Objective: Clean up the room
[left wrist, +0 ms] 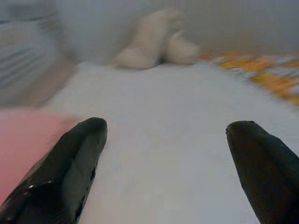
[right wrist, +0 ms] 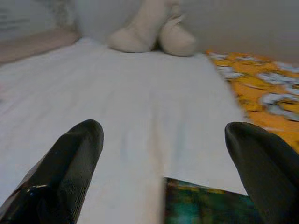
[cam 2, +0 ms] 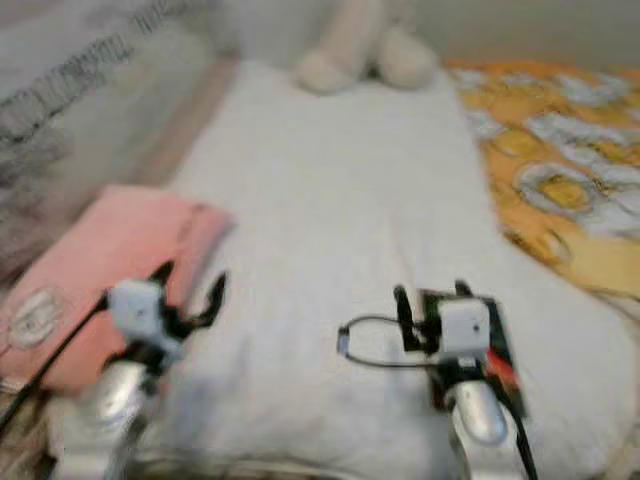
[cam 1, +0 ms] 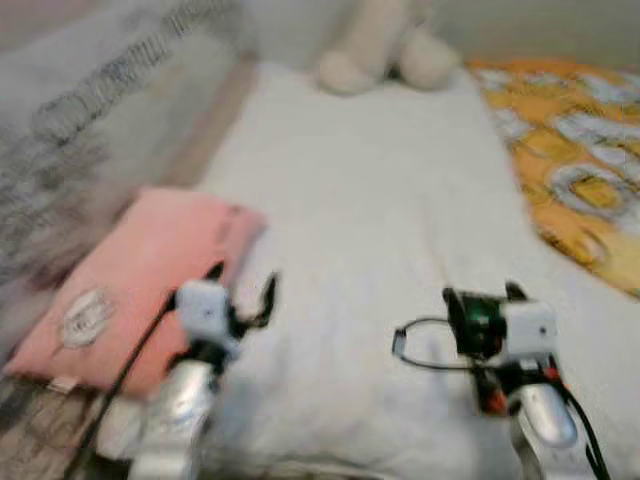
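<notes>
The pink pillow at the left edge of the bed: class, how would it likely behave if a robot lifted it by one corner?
The pink pillow looks soft and flat, so it would probably sag. It seems light for its size. Its cloth cover should grip easily.

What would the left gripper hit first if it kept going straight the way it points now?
Probably the white bedding itself. The left gripper is open, aimed low across the bed toward the cream plush toy at the far end. Blur makes depth uncertain.

place: bedroom | evidence: white bed [cam 1: 370, 200], pink pillow [cam 1: 130, 290], plush toy [cam 1: 385, 45], orange blanket [cam 1: 570, 150]
</notes>
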`<state>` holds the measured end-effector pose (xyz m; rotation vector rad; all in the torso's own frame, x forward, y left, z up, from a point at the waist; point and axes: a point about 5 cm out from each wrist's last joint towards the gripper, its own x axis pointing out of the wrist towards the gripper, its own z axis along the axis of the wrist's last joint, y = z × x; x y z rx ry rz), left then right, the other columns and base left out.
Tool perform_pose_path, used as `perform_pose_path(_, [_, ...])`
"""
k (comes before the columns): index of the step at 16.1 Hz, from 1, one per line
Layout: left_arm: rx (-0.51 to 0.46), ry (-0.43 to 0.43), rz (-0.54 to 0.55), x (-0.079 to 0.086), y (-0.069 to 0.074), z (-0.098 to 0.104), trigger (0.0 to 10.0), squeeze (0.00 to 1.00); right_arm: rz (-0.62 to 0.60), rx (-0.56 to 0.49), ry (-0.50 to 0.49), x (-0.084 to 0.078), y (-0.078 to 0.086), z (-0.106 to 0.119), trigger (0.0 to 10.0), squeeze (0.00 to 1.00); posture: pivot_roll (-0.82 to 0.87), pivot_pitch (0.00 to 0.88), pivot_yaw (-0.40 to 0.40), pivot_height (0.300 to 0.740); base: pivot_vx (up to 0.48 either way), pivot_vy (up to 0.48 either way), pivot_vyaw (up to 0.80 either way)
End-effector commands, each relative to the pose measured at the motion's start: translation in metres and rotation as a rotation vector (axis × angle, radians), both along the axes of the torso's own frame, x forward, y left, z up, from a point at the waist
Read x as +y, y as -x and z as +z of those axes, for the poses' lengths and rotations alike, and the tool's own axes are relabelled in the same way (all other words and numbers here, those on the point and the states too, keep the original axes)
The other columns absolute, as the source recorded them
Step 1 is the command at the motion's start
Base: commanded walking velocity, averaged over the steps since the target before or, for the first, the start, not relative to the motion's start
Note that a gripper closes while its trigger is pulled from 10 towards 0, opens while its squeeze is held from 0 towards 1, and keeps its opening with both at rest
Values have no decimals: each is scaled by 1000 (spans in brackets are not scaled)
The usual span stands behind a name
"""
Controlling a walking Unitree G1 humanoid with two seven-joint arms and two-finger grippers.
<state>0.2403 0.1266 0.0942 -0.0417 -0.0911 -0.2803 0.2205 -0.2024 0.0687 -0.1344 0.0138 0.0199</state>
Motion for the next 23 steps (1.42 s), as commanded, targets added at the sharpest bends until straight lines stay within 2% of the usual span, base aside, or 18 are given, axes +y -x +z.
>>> perform_pose_path(1, [-9,-3,-2,3,-1,4,10000,0,-3,-26,-17,5,-10,6,10000,0,-155,0,37,740,0,-435,0])
perform_pose_path(4, [-4,-38,-46,-3,-7,3,10000,0,32,-41,-3,18,-17,10,10000,0,-146,0,33,740,0,-140,-263])
perform_pose_path(5, [6,-27,3,0,-11,3,10000,0,43,-49,-3,21,-18,11,10000,0,-145,0,32,740,0,0,-775])
perform_pose_path(6, [49,-18,95,8,-15,0,10000,0,58,-58,2,21,-19,11,10000,0,-143,0,33,740,0,0,-406])
perform_pose_path(10, [46,-61,89,8,-15,0,10000,0,67,-43,-4,25,-20,7,10000,0,-134,0,37,740,0,0,0])
perform_pose_path(12, [35,-77,80,7,-14,1,10000,0,68,-41,-6,25,-19,6,10000,0,-130,0,37,740,0,-240,0])
perform_pose_path(15, [7,-54,61,4,-12,4,10000,0,69,-37,-3,25,-20,3,10000,0,-128,0,35,740,0,-465,0])
perform_pose_path(19, [-8,-58,43,0,-9,6,10000,0,56,-20,13,22,-24,0,10000,0,-129,0,33,740,63,-421,-764])
perform_pose_path(23, [17,-43,93,0,-23,7,10000,0,40,-26,7,20,-28,2,10000,0,-130,0,31,740,152,-183,-109])
